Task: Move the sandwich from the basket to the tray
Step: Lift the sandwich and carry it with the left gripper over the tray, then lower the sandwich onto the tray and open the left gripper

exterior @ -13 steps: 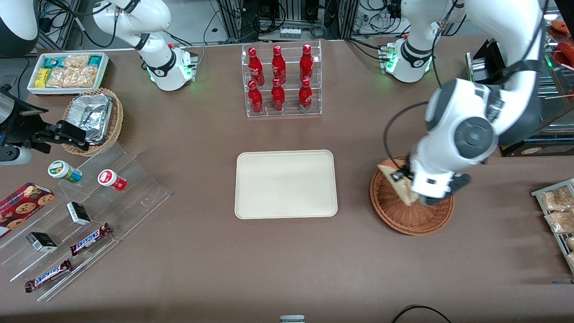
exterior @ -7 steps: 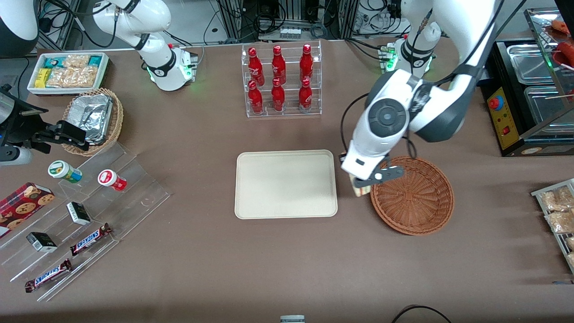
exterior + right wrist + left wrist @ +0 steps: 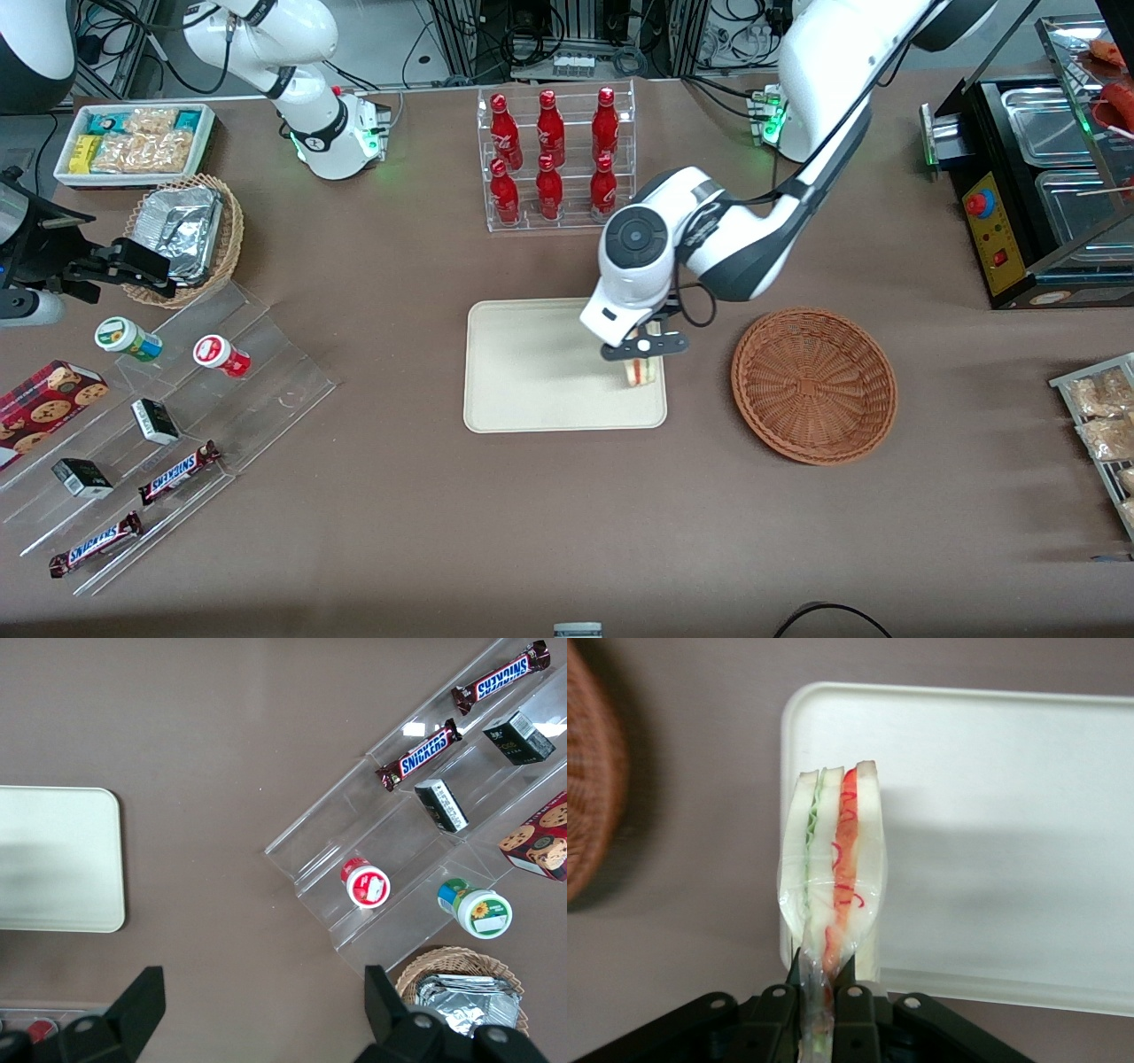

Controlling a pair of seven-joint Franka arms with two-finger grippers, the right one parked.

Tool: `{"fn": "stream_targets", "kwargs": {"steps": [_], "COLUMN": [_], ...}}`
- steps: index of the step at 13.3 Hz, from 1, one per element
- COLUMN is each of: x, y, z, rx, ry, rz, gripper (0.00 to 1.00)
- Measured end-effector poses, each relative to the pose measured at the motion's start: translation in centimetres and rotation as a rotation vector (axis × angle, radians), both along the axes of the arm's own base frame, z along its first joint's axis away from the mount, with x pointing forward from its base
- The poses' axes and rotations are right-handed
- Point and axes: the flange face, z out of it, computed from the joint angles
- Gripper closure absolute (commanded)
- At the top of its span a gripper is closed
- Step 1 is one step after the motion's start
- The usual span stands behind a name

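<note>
1. Hanging from the gripper [image 3: 644, 347], the sandwich [image 3: 641, 369] is clamped by its narrow end, wrapped in clear film; the wrist view shows the fingers [image 3: 852, 997] pinching film and bread, with the green and orange-pink filling layers of the sandwich [image 3: 833, 859] edge-on.
2. Position: the sandwich is above the edge of the tray [image 3: 532, 390] that lies nearest the basket [image 3: 813, 385], just inside the rim. Whether its lower end touches the tray floor cannot be settled from either view; it probably hangs slightly clear.
3. Change over the last second: one second ago the gripper stood over the basket with the sandwich in its grasp; half a second ago it was between basket and tray; now it is over the tray. The basket has been left empty and has not shifted.
4. Meaning for the task: the transfer leg is judged nearly complete. What remains is a short descent, opening of the fingers and a retreat.
5. Risk, as a judgement: so close to the rim, the upright wedge may topple toward the tray's edge on release.
6. Surroundings: the bottle rack [image 3: 556, 159] stands farther from the front camera than the tray, unchanged across the frames.
</note>
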Motion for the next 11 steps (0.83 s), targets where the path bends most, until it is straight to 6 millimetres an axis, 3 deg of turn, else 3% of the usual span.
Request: {"fn": "stream_targets", "kwargs": {"steps": [3, 11], "x": [-1.1, -2.7], "y": [-2.4, -5.3], "z": [-1.6, -5.1], "rx": [-0.016, -0.057], "ry": [-0.032, -0.046], "rz": [-0.019, -0.054], "gripper": [1.0, 1.0]}}
